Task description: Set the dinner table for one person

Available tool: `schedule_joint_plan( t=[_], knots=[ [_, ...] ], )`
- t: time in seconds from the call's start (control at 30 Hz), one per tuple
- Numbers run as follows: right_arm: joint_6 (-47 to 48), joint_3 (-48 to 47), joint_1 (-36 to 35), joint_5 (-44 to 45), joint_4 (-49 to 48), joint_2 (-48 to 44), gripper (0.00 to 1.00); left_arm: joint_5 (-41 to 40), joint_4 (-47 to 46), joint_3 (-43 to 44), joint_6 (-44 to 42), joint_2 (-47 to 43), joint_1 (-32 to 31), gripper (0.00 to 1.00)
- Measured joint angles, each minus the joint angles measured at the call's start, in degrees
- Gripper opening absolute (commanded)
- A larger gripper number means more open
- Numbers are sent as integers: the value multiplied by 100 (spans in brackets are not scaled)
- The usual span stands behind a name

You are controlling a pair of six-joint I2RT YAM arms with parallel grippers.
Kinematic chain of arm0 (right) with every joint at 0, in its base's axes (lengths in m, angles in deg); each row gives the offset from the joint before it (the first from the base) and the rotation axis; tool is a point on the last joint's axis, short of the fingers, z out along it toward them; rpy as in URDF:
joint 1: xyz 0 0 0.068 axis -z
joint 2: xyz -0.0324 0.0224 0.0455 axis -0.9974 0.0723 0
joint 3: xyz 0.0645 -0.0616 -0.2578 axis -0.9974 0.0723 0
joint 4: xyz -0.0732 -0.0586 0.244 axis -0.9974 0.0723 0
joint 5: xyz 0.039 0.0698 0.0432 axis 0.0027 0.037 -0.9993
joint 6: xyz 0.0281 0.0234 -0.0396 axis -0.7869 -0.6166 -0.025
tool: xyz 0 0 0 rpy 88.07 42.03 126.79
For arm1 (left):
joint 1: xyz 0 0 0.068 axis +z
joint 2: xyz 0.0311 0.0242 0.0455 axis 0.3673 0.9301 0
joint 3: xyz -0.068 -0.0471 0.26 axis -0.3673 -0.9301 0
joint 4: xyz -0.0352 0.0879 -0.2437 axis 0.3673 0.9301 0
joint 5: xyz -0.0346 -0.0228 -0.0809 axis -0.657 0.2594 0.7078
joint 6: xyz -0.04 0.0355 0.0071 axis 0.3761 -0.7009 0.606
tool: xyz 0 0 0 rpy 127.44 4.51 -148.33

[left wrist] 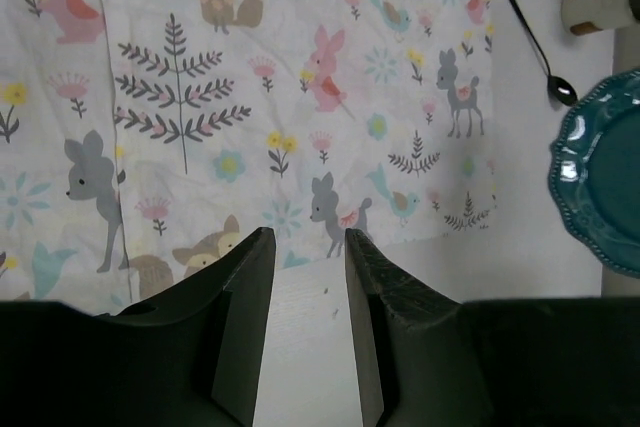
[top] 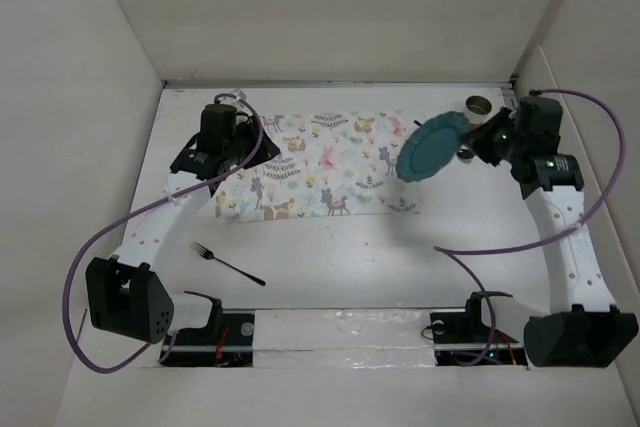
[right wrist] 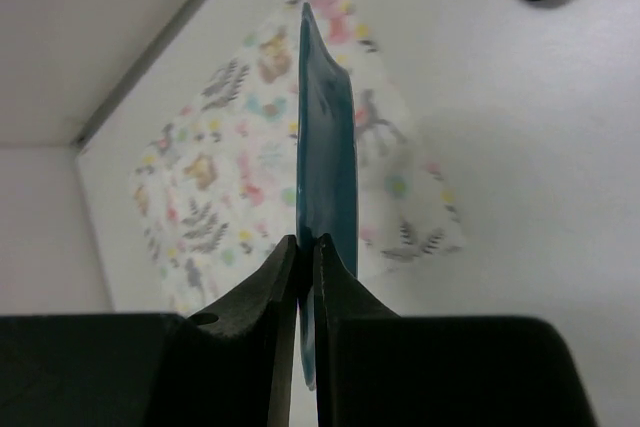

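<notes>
Black fingers of the right gripper [right wrist: 307, 242] pinch the rim of a teal plate [right wrist: 325, 147], holding it on edge in the air by the right end of the animal-print mat [left wrist: 250, 97]. At the mat's left end hangs the left gripper [left wrist: 305, 237], jaws partly apart with nothing between them. On the white dinner table [top: 350, 267] lie a fork [top: 228, 264] — near the left arm — and a spoon [left wrist: 535, 42] beside what looks like a cup [top: 481, 105], far right.

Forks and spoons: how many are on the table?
2. A fork lies on the bare table on the near side of the mat; a dark spoon lies past its right end. Others may hide behind the raised plate.
</notes>
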State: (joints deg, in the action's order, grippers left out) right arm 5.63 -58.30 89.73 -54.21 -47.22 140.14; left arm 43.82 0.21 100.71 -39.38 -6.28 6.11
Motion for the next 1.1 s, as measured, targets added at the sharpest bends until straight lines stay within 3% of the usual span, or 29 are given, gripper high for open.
schedule_joint_plan(
  t=[0.3,0.4,0.73,1.1],
  knots=[
    [-1073,304,-1467,-1740,-3582,2234,0,-289,149,957,-42,17,7,31],
    [-1335,133,-1784,-2039,-4297,3097,0,-332,195,979,-42,15,11,31],
    [-2044,-238,-2402,-2229,-5772,4889,0,-546,348,979,-37,15,11,31],
    [-2249,221,-2498,-2201,-6321,5056,0,-575,304,671,9,-70,13,31]
  ],
)
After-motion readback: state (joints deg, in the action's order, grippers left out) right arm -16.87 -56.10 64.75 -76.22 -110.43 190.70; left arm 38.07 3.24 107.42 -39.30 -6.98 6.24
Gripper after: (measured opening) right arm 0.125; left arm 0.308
